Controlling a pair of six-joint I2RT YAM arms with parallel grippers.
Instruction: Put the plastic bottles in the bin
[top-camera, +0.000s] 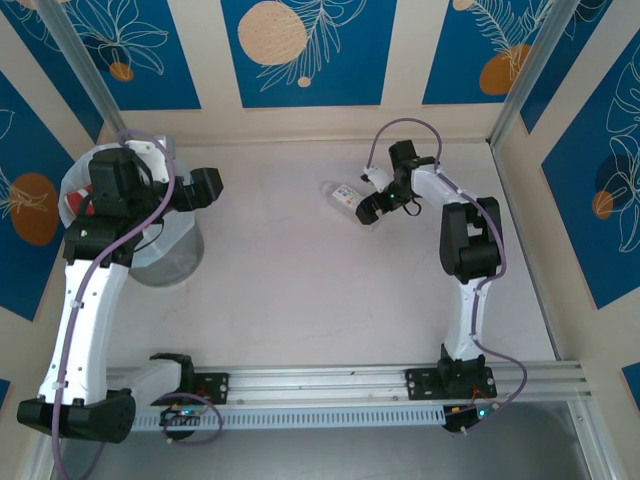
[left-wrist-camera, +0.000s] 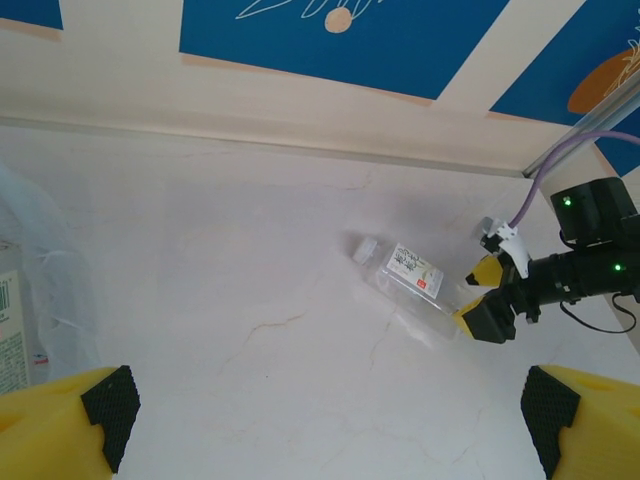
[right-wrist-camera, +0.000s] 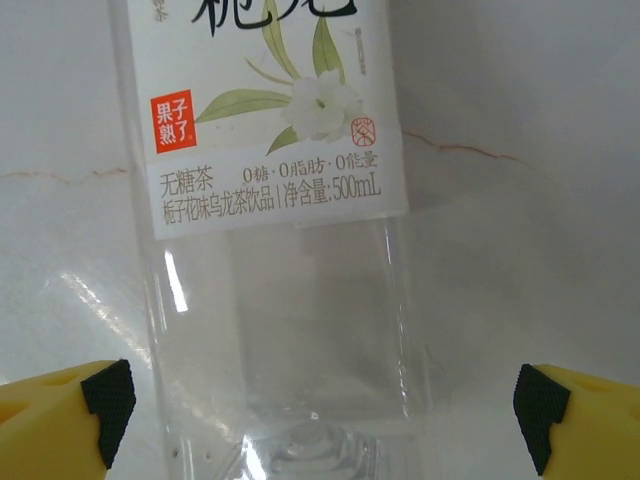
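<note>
The pale veined desk (top-camera: 300, 300) carries the grey bin (top-camera: 170, 262) at 9 o'clock in the top view. Much of the bin lies under the left arm (top-camera: 85, 290), so its contents are hard to make out beyond a patch of red at the rim. In the left wrist view the bin's translucent bag (left-wrist-camera: 40, 260) is cut off by the frame's edge at 9 o'clock, with a green-and-white label (left-wrist-camera: 8, 335) blurred behind it.

One clear plastic bottle (top-camera: 344, 194) lies on its side on the desk at about 12 o'clock from the desk's middle, well apart from the bin. Its white cap (left-wrist-camera: 367, 249) points to 10 o'clock in the left wrist view. The right wrist view cuts off the cap and the top of the bottle's white flower label (right-wrist-camera: 275, 120).

The right gripper (top-camera: 368, 210) is spread wide at the bottle's base. Its black pads (right-wrist-camera: 105, 400) stand either side of the base with desk showing between, gripping nothing. The left gripper (top-camera: 208, 187) is just as wide and empty, at 3 o'clock from the bin.
</note>
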